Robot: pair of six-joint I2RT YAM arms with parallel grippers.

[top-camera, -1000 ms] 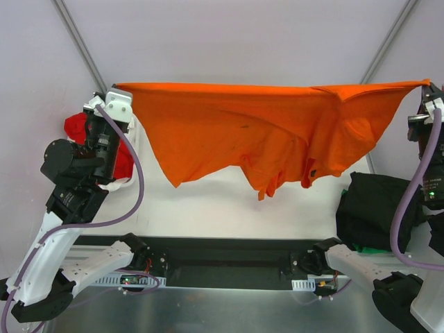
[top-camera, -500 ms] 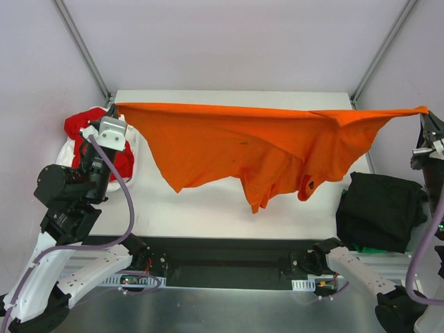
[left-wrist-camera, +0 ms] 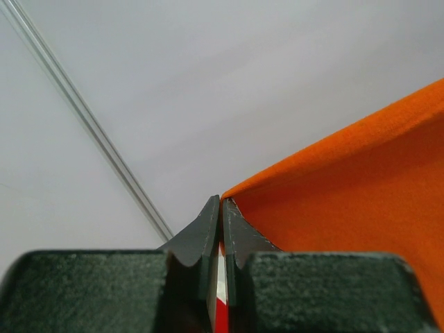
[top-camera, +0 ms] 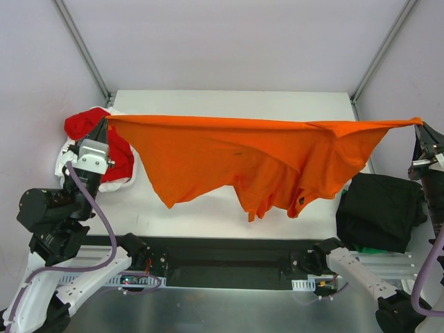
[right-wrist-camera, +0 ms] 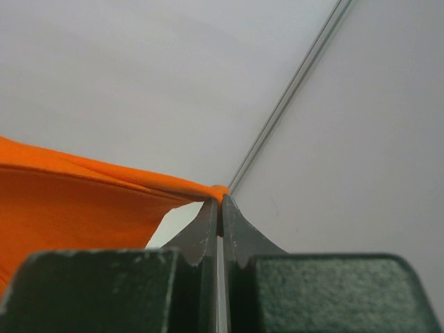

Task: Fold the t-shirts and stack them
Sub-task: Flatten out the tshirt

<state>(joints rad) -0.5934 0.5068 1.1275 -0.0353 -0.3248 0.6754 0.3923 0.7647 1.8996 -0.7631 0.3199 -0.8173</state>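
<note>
Orange t-shirt (top-camera: 236, 156) hung stretched between the left gripper (left-wrist-camera: 221, 201) and right gripper (right-wrist-camera: 220, 200), both pinching its corners; it was not folded yet.

Left gripper (top-camera: 106, 120): has drawn back toward 6 o'clock in the top view, from the table's (top-camera: 208, 100) 11 o'clock corner to its 9 o'clock side.
Right gripper (top-camera: 418, 125): has come back toward 6 o'clock by about as much, and now sits off the 3 o'clock edge.
Orange shirt (top-camera: 243, 156): its stretched top edge has travelled with them from the far edge to over the table, and its hanging tail now reaches nearer the 6 o'clock edge.
Red shirt (top-camera: 83, 125): more of it shows at 9 o'clock.
Black shirt (top-camera: 381, 208): the right arm no longer crosses it.
</note>
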